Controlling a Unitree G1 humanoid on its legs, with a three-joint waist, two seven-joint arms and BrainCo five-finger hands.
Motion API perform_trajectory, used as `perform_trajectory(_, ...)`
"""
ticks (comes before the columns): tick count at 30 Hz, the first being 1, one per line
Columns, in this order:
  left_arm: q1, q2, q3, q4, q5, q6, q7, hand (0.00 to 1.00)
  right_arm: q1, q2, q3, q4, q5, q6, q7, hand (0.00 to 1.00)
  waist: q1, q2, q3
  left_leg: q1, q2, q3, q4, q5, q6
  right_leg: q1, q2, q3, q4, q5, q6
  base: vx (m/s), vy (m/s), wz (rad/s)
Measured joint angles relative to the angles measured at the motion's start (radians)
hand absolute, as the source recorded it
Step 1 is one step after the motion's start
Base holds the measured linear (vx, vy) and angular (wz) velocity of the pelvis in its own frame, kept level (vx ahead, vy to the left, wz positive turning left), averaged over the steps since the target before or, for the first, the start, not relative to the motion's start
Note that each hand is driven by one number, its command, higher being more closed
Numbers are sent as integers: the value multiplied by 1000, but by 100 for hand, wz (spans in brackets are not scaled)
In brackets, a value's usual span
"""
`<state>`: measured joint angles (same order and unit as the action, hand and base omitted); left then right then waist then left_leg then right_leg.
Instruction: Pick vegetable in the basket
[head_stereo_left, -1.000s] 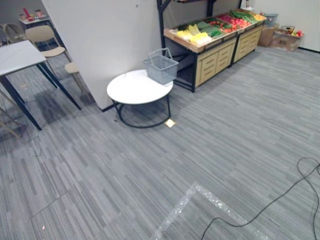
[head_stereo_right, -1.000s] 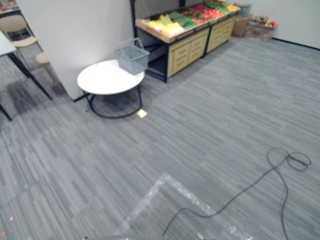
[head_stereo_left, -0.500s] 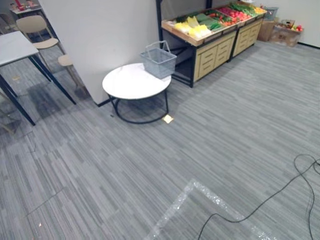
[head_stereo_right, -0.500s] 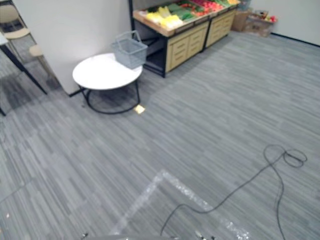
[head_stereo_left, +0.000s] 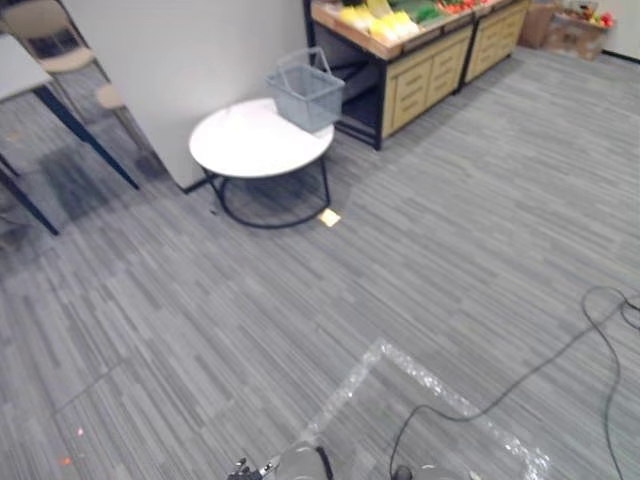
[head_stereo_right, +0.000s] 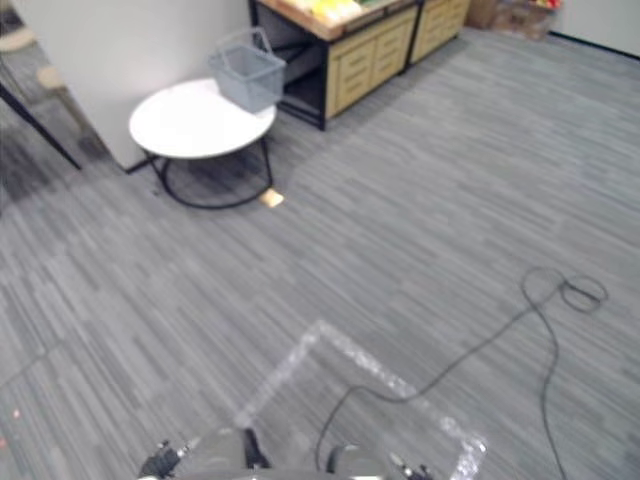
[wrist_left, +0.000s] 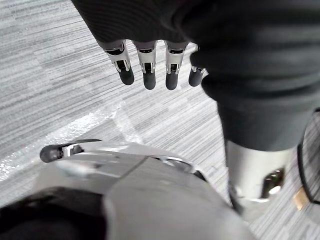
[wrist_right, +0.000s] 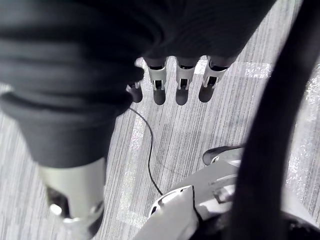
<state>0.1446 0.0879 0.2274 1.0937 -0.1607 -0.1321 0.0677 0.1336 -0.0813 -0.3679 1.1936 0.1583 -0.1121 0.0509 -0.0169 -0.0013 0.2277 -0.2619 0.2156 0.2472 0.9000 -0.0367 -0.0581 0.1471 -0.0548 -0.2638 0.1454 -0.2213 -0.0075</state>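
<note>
Left hand (wrist_left: 149, 62) hangs above the grey carpet (head_stereo_left: 480, 200) with its fingers straight and loose, and it holds nothing. The right hand (wrist_right: 182, 80) is the same, with relaxed fingers and nothing between them. Both hands are well apart from the task's things. The basket (head_stereo_left: 306, 88), a grey wire one with its handle raised, stands on the far edge of the round white table (head_stereo_left: 250, 150), on the side nearest to the wooden stand (head_stereo_left: 400, 70). I can see that nothing lies inside it. The vegetables (head_stereo_left: 392, 22), yellow and green ones, lie on top of that stand, behind the basket. A white wall (head_stereo_left: 180, 50) rises just beside the table. A small yellow scrap (head_stereo_left: 329, 217) lies on the carpet near the table's dark frame, and a strip of shiny tape (head_stereo_left: 425, 378) marks the floor closer to the robot.
</note>
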Motion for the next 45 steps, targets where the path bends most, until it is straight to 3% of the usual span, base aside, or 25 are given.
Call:
perform_trajectory(3, 7, -6, -5, 4, -23, 3, 0, 0, -52, -22, 8, 0, 0, 0, 0, 0, 13, 4, 3, -71, -51, -37, -120, -55, -11, 10, -34, 31, -4, -8, 3, 204, 63, -21)
perform_trajectory(8, 33, -29, -17, 14, -22, 3, 8, 0, -110, -34, 51, -13, -1, -8, -5, 0, 50, 40, 1, -64, -39, -46, -837, 61, -53, 49, -44, 90, -46, -52, 65, 316, 191, -37)
perform_trajectory(10, 36, -42, -19, 17, -21, 3, 14, 0, -114, -46, 78, -13, -1, -11, -6, 0, 51, 63, -1, -93, -15, -39, -846, 62, -53, 86, -45, 98, -61, -81, 98, 418, 316, -18)
perform_trajectory(11, 44, -43, -23, 23, -21, 4, 14, 0, -116, -58, 95, -13, -1, -13, -7, 0, 51, 67, -5, -101, -12, -26, -811, 114, -35, 124, -62, 104, -76, -108, 119, 666, 509, -35)
perform_trajectory(13, 55, -14, -26, 27, -12, 3, 11, 0, -112, -33, 102, -4, -1, -23, -3, 0, 61, 11, -47, -121, -68, 9, -715, 170, -7, 134, -148, 120, -61, -108, 103, 606, 366, -30)
perform_trajectory(14, 52, 4, -27, 27, -10, 2, 13, 0, -112, -13, 103, -5, -2, -28, 1, 0, 60, -19, -81, -136, -112, 21, -697, 137, 37, 78, -197, 144, 14, -64, 106, 635, 305, 3)
perform_trajectory(16, 34, 17, -26, 31, 11, 2, 12, 0, -108, -5, 97, 2, -4, -29, 4, 0, 48, -35, -91, -107, -161, 30, -679, 93, 79, 11, -242, 190, 196, 27, 113, 695, 341, 22)
perform_trajectory(17, 25, 19, -27, 38, 18, 4, 12, 0, -91, -5, 89, 1, -4, -27, 4, 0, 49, -39, -89, -51, -180, 44, -672, 46, 97, -33, -267, 204, 347, 143, 121, 753, 341, 6)
perform_trajectory(18, 26, 22, -32, 38, 19, 5, 12, 0, -78, -2, 85, -2, -4, -27, 5, 0, 44, -41, -87, 29, -194, 48, -685, -6, 101, -88, -288, 216, 510, 325, 120, 618, 269, -4)
perform_trajectory(19, 25, 28, -42, 37, 22, 7, 12, 0, -69, 3, 69, -6, -2, -28, 7, 0, 40, -46, -85, 75, -203, 47, -696, -26, 104, -116, -294, 225, 599, 404, 136, 686, 276, -9)
perform_trajectory(21, 14, 47, -87, 18, 26, 10, 12, 0, -53, 1, 63, -11, -4, -30, 17, 0, 17, -47, -80, 212, -217, 36, -729, -81, 111, -254, -279, 217, 918, 293, 137, 567, 165, 8)
perform_trajectory(22, -19, 56, -109, 15, 27, 9, 13, 0, -37, 3, 58, -11, -5, -31, 20, 0, 8, -44, -76, 310, -226, 21, -774, -101, 109, -326, -271, 149, 989, 184, 103, 518, 110, 20)
perform_trajectory(26, -113, 29, -112, 8, 20, 9, 19, 0, -23, 13, 2, -20, -3, -32, 22, 0, -35, -21, -61, 455, -216, -19, -840, -149, 100, -470, -235, -9, 772, 45, 61, 439, -2, 28)
perform_trajectory(29, -173, -7, -107, -8, 9, -4, 33, 0, -11, 24, -22, -24, -4, -28, 18, 0, -44, 3, -45, 517, -179, -66, -848, -206, 60, -505, -184, -25, 370, 91, 82, 571, -211, 52)
perform_trajectory(30, -180, -27, -91, -13, 10, -12, 38, 0, 0, 30, -34, -36, -5, -23, 17, 0, -45, 4, -43, 538, -163, -77, -854, -235, 38, -505, -170, -8, 151, 173, 91, 451, -227, 33)
perform_trajectory(32, -180, -54, -50, -18, 10, -13, 44, 0, 10, 38, -42, -44, -5, -22, 15, 0, -43, -2, -39, 585, -141, -97, -866, -292, 12, -508, -175, 24, -39, 269, 113, 615, -308, 31)
perform_trajectory(33, -179, -84, -20, -17, 12, -12, 46, 0, 10, 28, -45, -55, -7, -20, 15, 0, -43, 26, -27, 623, -99, -94, -874, -318, 35, -510, -145, 14, 29, 373, 109, 660, -316, 25)
perform_trajectory(34, -176, -98, -12, -11, 14, -12, 44, 0, 7, 22, -47, -61, -14, -21, 14, 0, -43, 42, -24, 633, -90, -94, -868, -296, 16, -528, -137, 11, 87, 369, 104, 683, -324, 11)
perform_trajectory(35, -178, -112, 5, 6, 18, -12, 42, 0, -6, 23, -50, -70, -30, -22, 12, 0, -35, 43, -21, 634, -77, -98, -843, -232, 5, -563, -139, 14, 208, 286, 36, 768, -438, 11)
perform_trajectory(38, -139, -129, 43, 21, 21, -12, 37, 0, -9, 18, -61, -79, -44, -22, 16, 0, -38, 54, -24, 586, -12, -159, -613, -86, -36, -483, -121, -36, 302, 132, 19, 654, -397, 24)
perform_trajectory(39, -139, -121, 47, 21, 26, -10, 34, 0, -9, 11, -59, -76, -49, -19, 19, 0, -37, 54, -24, 523, 8, -194, -482, -15, -73, -441, -121, -57, 304, 102, 9, 669, -328, 49)
perform_trajectory(40, -135, -112, 55, 22, 27, -7, 32, 0, -12, 8, -49, -78, -60, -19, 21, 0, -37, 61, -20, 423, 38, -227, -260, 180, -139, -366, -109, -83, 290, 54, 7, 528, -222, 38)
perform_trajectory(41, -132, -110, 55, 24, 27, -5, 31, 0, -14, 2, -39, -78, -66, -19, 20, 0, -35, 59, -15, 377, 60, -219, -168, 245, -155, -332, -99, -88, 274, 36, 1, 625, -208, 24)
perform_trajectory(42, -127, -102, 54, 23, 27, 1, 19, 0, -23, -14, -16, -77, -71, -19, 17, 0, -29, 73, -8, 294, 97, -169, 23, 196, -131, -262, -80, -90, 240, 15, -9, 408, -106, 4)
perform_trajectory(45, -100, -85, 72, 14, 21, 0, 5, 0, -43, -38, 16, -55, -72, -18, 0, 0, -7, 76, -2, 153, 79, -54, 163, 8, -66, -80, -68, -93, 113, 4, 0, 484, -80, 1)
